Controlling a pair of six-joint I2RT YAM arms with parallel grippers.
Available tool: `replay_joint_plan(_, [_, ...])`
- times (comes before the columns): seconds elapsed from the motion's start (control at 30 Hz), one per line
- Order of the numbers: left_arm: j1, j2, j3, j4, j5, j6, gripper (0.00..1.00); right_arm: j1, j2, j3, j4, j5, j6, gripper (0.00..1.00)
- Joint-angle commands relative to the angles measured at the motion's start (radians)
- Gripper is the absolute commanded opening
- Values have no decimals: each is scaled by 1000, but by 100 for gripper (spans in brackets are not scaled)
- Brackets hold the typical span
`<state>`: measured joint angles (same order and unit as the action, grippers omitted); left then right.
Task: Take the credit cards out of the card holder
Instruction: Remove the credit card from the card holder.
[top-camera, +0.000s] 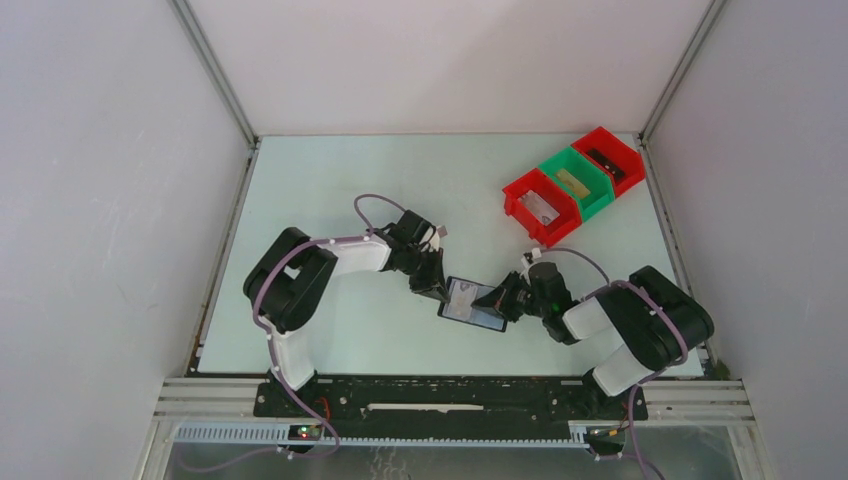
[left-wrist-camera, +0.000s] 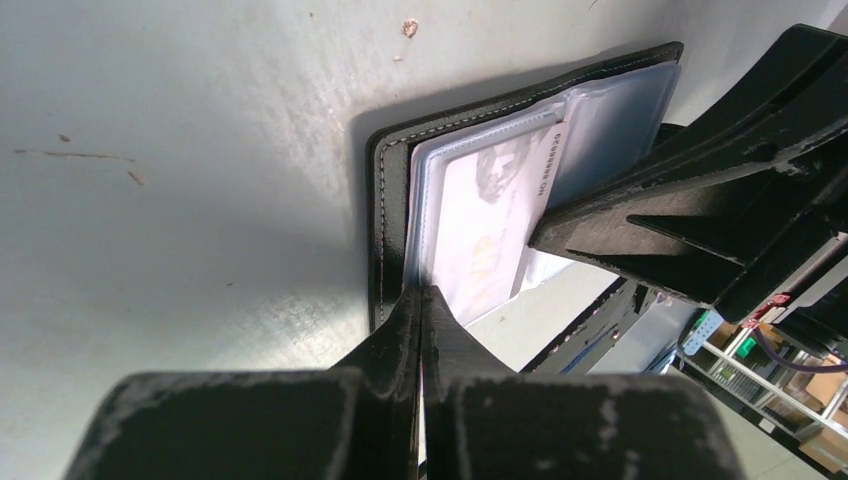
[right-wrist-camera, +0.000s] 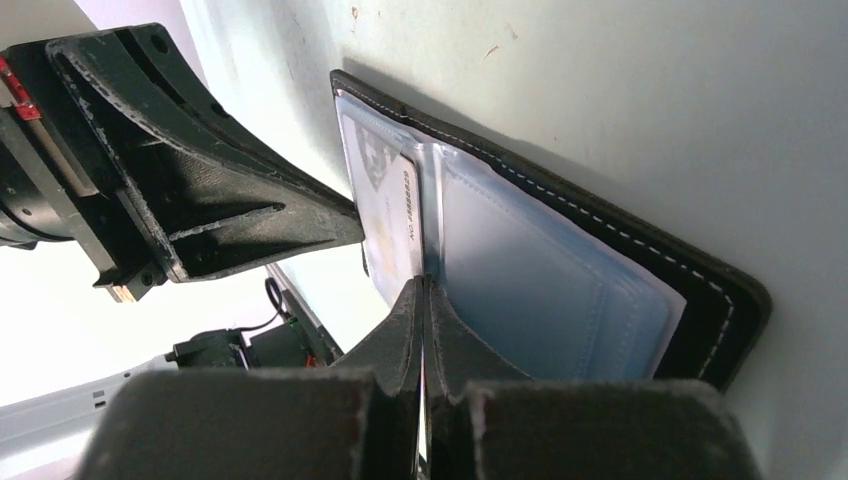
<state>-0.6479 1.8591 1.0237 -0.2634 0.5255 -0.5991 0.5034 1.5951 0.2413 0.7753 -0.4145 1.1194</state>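
Item: card holder (top-camera: 468, 300) — small black bifold, lying open and flat on the pale table (top-camera: 340, 180), near the front edge and midway between the two arms.

Exterior: black cover with pale stitching along the border, rounded corners.

Interior: a stack of clear plastic sleeves (right-wrist-camera: 545, 295), glossy and tinted grey-blue. The sleeves on one half look blank. The other half shows a credit card (left-wrist-camera: 490, 230), whitish, with a faint portrait and a line of dark print along one edge; the lettering is too blurred to read.

Left gripper (left-wrist-camera: 422, 295): jaws pressed together, tips at the outer edge of the half that carries the card. Whether a sleeve or a card edge is caught between them cannot be told.

Right gripper (right-wrist-camera: 422, 290): jaws likewise pressed together, tips at the central fold where the card's printed edge meets the blank sleeves. Any hold there cannot be told.

Position of the grippers: they meet the card holder from opposite sides, close to each other but apart.

Also present — three bins in a diagonal row at the far right of the table, well away from the card holder: a red bin (top-camera: 540, 208), a green bin (top-camera: 577, 183), a second red bin (top-camera: 610, 158).
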Motion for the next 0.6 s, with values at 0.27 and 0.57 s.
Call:
replay_joint_plan(0.27, [-6, 23, 26, -2, -33, 16, 0, -41, -119, -14, -162, -5, -131, 0])
replay_joint_plan(0.57, [-7, 20, 37, -4, -21, 24, 0, -66, -124, -29, -125, -35, -112, 35])
